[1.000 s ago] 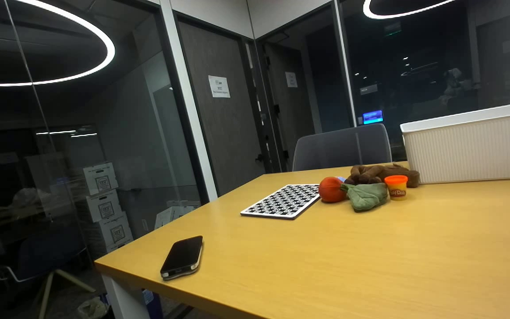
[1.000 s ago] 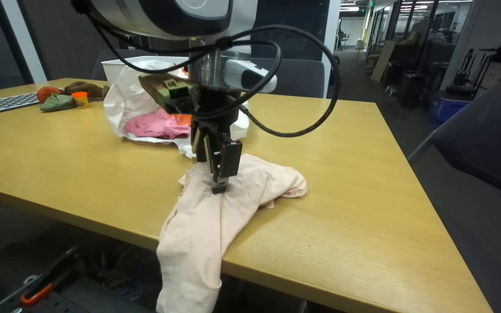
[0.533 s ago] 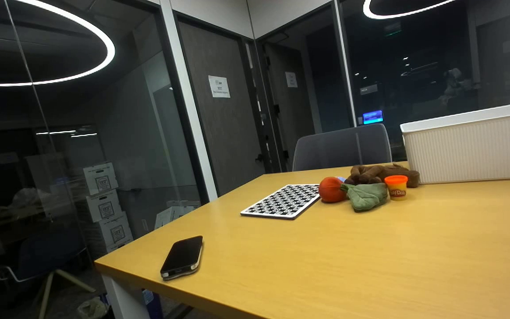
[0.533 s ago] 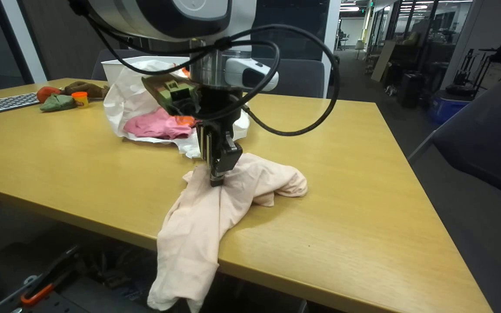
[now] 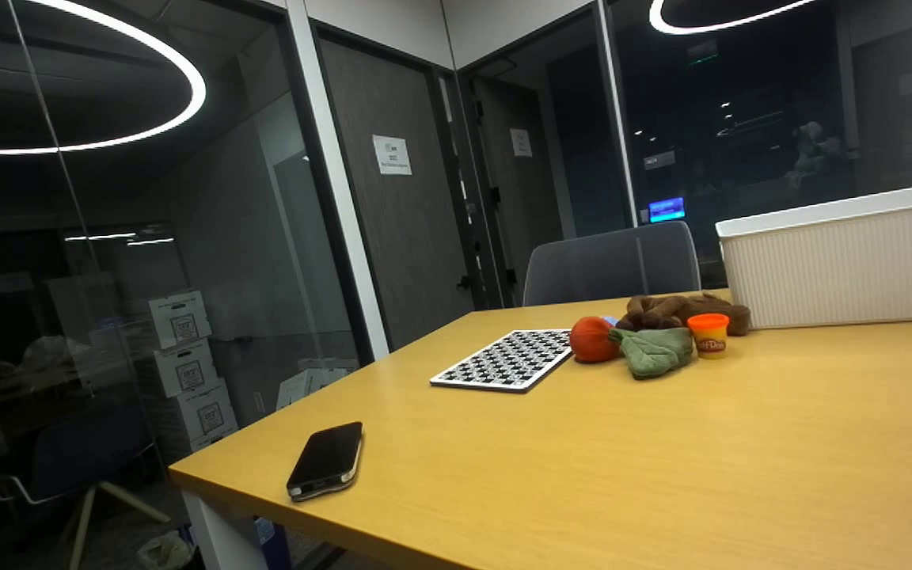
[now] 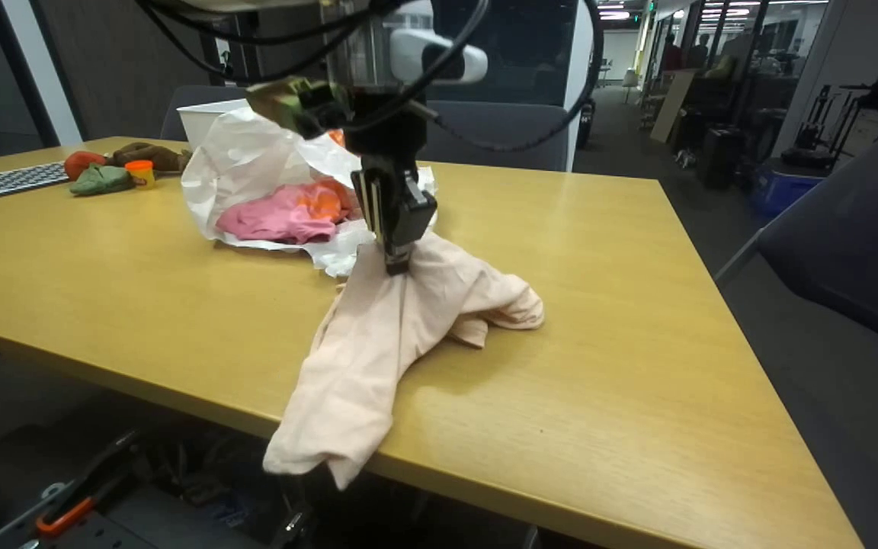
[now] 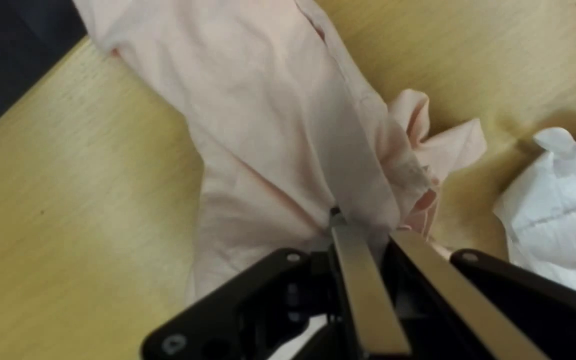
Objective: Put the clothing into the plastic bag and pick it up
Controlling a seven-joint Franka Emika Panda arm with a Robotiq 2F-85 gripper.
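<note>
A pale pink piece of clothing [image 6: 359, 366] is pinched near its middle by my gripper [image 6: 395, 263], which has raised that part into a peak. One end droops past the table's front edge, while another bunched end rests on the tabletop. In the wrist view, a fold of the clothing [image 7: 263, 110] runs in between the fingertips of my gripper [image 7: 368, 227]. Behind the gripper lies the white plastic bag [image 6: 229, 156], its mouth facing the near side, with pink and orange cloth [image 6: 279, 215] inside. Part of the bag is hidden by the gripper; its crumpled rim [image 7: 553, 215] shows at the wrist view's right.
Beyond the bag stands a white bin [image 5: 844, 269]. Beside it are a brown plush [image 5: 682, 310], a green cloth leaf [image 5: 654, 352], a red ball-like toy [image 5: 594, 340], a Play-Doh tub [image 5: 709, 336] and a patterned board [image 5: 507, 360]. A phone [image 5: 326, 461] lies near a table corner.
My gripper has closed on the pale pink clothing and risen, drawing the cloth up. The end hanging over the table edge has come up with it. The bag has stayed in place.
</note>
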